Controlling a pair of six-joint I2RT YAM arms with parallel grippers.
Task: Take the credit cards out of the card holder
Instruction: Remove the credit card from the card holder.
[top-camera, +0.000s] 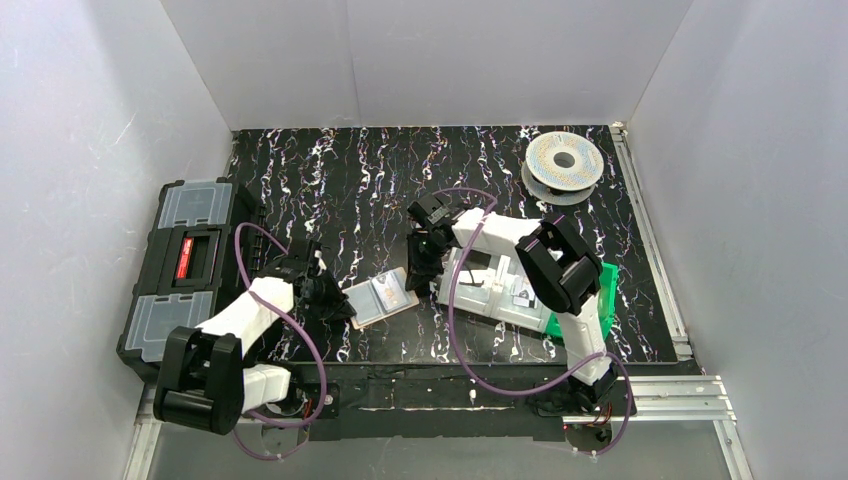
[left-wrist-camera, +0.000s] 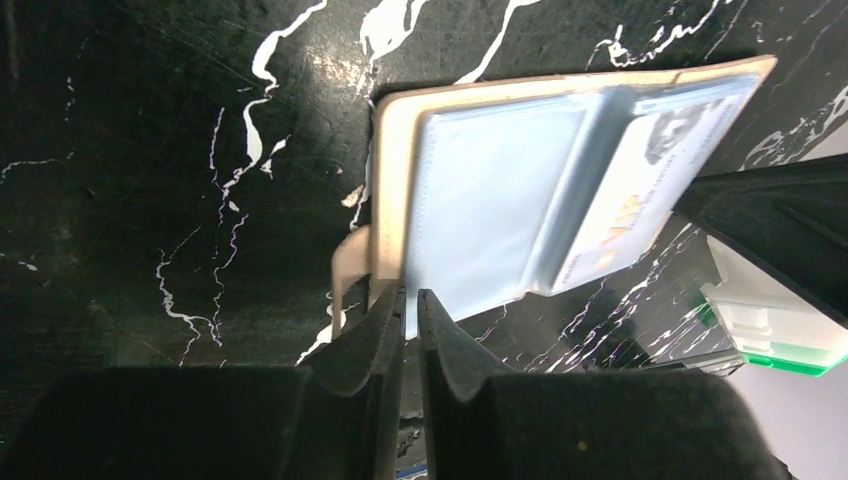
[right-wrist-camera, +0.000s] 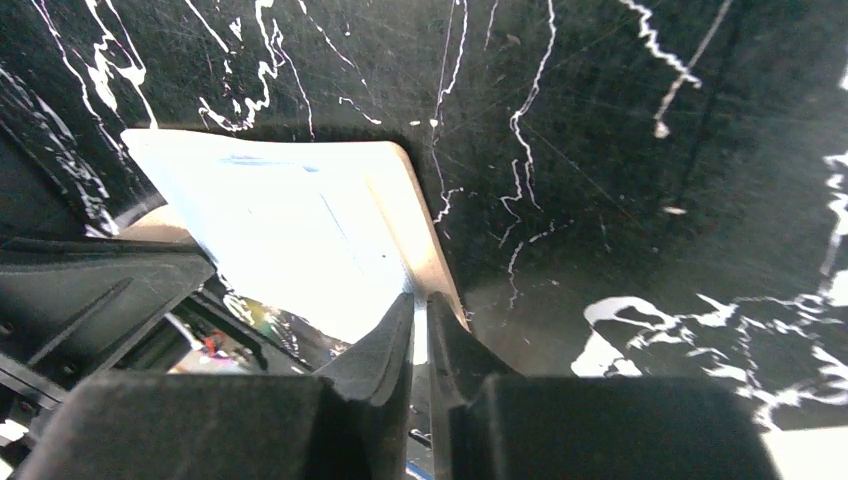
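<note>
Toolbox (top-camera: 190, 265), black with clear lids, well left of card holder (top-camera: 383, 297), at edge of marbled tabletop (top-camera: 380, 180). Left tool (left-wrist-camera: 411, 300) at card holder's left end, fingers (left-wrist-camera: 385, 335) pressed nearly together, clamped on tan rim. Card holder open and flat, pale blue sleeves up. Credit card (left-wrist-camera: 640, 190), silvery with orange lettering, straight in card holder's right panel, within its rim. Right tool (right-wrist-camera: 421, 305) at card holder's right end, closed on pale shiny sheet just inside tan border, seemingly that card. Clear compartment tray (top-camera: 495, 290) just right of card holder, green bin (top-camera: 603, 285) beyond, spool (top-camera: 563, 162) far back right.
</note>
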